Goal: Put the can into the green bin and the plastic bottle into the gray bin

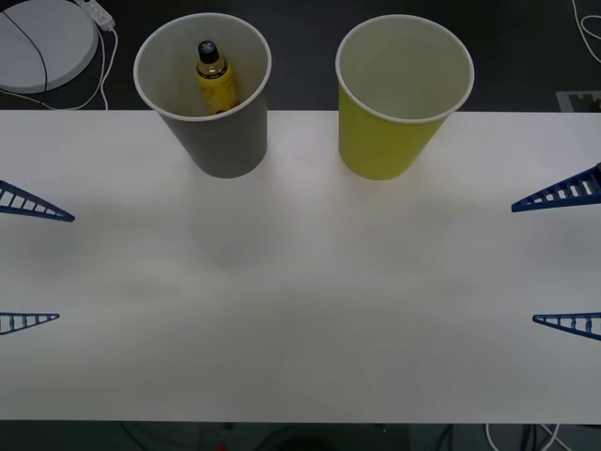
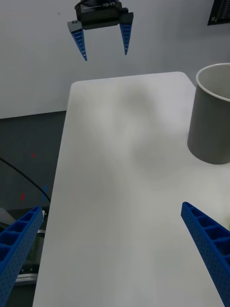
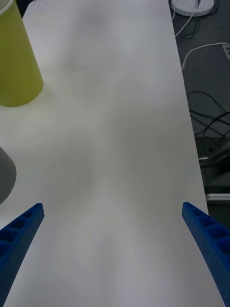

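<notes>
- In the front view we see the gray bin standing upright on the white table, toward the far edge at about 11 o'clock from the table's middle.
- The plastic bottle is inside the gray bin, upright or leaning slightly against the inner wall, its black cap uppermost and its yellow label facing us.
- The green bin stands upright near the gray bin, at about 1 o'clock from the table's middle; the two cups are apart, not touching. We can see only white inside it, and its bottom is not visible to us.
- We cannot make out a can in either cup.
- Our left gripper sits over the table's edge at 9 o'clock, its two blue ribbed fingers spread wide apart and holding nothing.
- Our right gripper sits at the opposite edge at 3 o'clock, its fingers likewise spread wide and holding nothing.
- From the right wrist view we see the left gripper across the table, fingers parted, and the gray bin's wall to one side.
- Beyond the table's far edge, at about 10 o'clock, a round white disc with a cable lies on the dark floor.
</notes>
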`<state>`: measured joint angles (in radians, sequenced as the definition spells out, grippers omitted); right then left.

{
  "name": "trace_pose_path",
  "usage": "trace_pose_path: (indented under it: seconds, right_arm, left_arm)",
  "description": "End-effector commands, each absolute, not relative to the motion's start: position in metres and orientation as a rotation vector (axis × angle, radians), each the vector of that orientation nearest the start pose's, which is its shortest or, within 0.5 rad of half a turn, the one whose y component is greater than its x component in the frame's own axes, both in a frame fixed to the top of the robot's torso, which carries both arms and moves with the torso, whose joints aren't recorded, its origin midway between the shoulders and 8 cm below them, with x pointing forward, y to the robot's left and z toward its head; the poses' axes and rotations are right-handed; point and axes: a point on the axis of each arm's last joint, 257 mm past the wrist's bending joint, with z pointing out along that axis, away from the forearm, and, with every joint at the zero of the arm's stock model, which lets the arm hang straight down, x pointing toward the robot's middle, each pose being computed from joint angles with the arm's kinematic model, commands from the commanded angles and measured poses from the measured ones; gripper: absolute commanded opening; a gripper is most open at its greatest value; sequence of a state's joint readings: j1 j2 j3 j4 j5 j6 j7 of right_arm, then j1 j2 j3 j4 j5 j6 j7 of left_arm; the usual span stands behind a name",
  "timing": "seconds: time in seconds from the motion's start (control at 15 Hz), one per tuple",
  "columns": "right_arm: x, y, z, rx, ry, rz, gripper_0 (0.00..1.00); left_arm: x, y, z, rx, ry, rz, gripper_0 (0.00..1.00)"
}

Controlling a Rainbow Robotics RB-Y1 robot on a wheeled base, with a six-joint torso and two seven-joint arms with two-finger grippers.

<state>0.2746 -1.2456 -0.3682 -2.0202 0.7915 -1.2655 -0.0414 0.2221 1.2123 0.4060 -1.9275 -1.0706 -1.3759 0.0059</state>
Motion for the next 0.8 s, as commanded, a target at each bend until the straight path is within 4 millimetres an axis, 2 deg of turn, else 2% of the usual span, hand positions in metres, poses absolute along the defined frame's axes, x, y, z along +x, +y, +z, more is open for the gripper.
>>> trace_pose_path:
  seconds: [0.07, 0.8]
  right_arm:
    - [0.2881, -0.2311, -0.0617, -1.560, 1.359, 0.613, 1.00]
    - [0.2881, -0.2311, -0.0617, -1.560, 1.359, 0.613, 1.00]
  left_arm:
    - [0.3110, 0.2896, -0.1048, 1.701, 1.467, -0.370, 1.00]
    - [0.3113, 0.2852, -0.1009, 1.670, 1.477, -0.396, 1.00]
